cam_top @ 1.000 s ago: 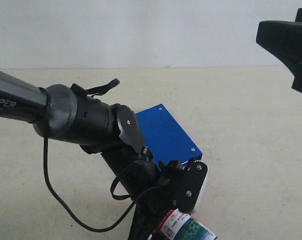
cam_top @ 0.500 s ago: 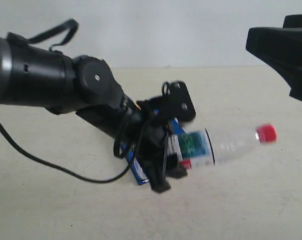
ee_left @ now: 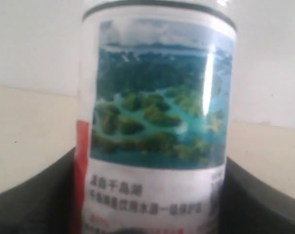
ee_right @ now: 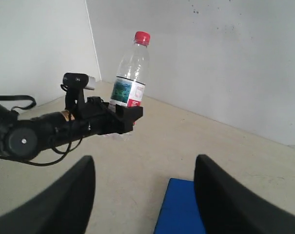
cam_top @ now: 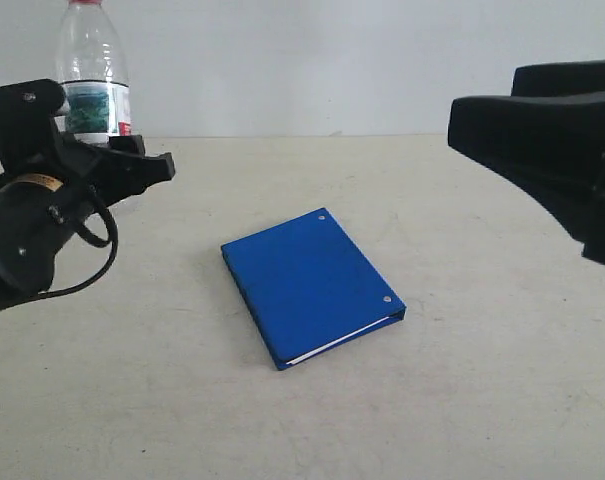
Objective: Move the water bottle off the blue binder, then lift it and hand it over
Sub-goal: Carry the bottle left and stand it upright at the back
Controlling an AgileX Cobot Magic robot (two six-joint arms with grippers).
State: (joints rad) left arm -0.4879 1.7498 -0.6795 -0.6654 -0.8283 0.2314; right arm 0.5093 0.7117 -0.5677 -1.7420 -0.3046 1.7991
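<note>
**Exterior view.** The small clear plastic water bottle with a red, white and green label (cam_top: 92, 75) stands upright in the left pincer (cam_top: 97, 148). The pincer's black fingers are clenched on the bottle's lower body and hide its base. The bottle is raised clear of the matt beige table (cam_top: 462, 400). The flat, rectangular, bright-blue ring binder (cam_top: 310, 285) lies on the table below that pincer and well apart from it, with nothing on it. It shows two small silver rivets near the spine and a thin white page edge. Judged from this, the bottle's removal and lift are done and the handover is left.

**Left wrist view.** The bottle's label fills the picture. It is a glossy film wrapped around a cylindrical wall, printed with green islands in turquoise water. A red strip runs down one side, and a white band beneath carries dark characters. The pincer's dark, smooth fingers flank the bottle on both sides, touching it.

**Right wrist view.** The right pincer (ee_right: 145, 170) is released, its two rounded dark fingers spread wide with nothing between them. The bottle, red screw cap uppermost, is ahead of this pincer and well apart from it. A corner of the binder lies on the table beyond the gap between the fingers. The transfer appears not yet begun.
</note>
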